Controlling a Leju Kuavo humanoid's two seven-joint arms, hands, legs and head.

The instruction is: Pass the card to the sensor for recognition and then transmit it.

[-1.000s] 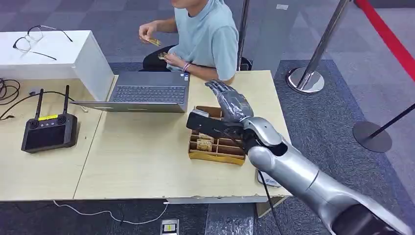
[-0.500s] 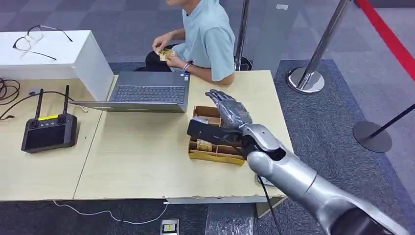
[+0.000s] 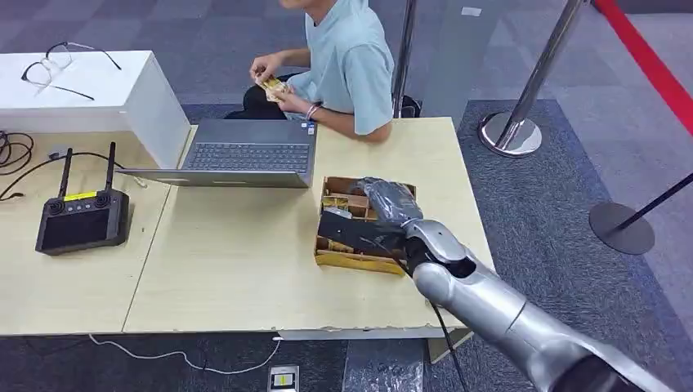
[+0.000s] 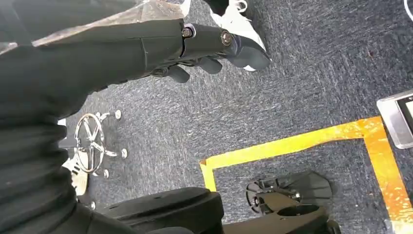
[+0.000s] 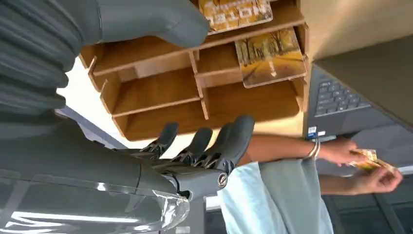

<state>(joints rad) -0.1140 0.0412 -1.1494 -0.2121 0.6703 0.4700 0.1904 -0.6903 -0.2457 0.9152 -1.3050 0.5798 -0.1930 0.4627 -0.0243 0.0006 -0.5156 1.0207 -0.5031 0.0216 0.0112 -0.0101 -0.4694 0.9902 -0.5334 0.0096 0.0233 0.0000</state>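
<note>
The right hand (image 3: 382,202) is over the wooden divided box (image 3: 359,260) on the desk (image 3: 237,269), with its fingers (image 5: 234,139) spread apart and holding nothing. Cards lie in compartments of the box. The left hand (image 4: 214,46) hangs over the carpet floor, fingers loosely curled and empty.

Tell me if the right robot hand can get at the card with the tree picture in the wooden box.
Probably yes. The right robot hand hovers open over the wooden box, and the tree-picture card lies uncovered in its compartment with nothing between them.
</note>
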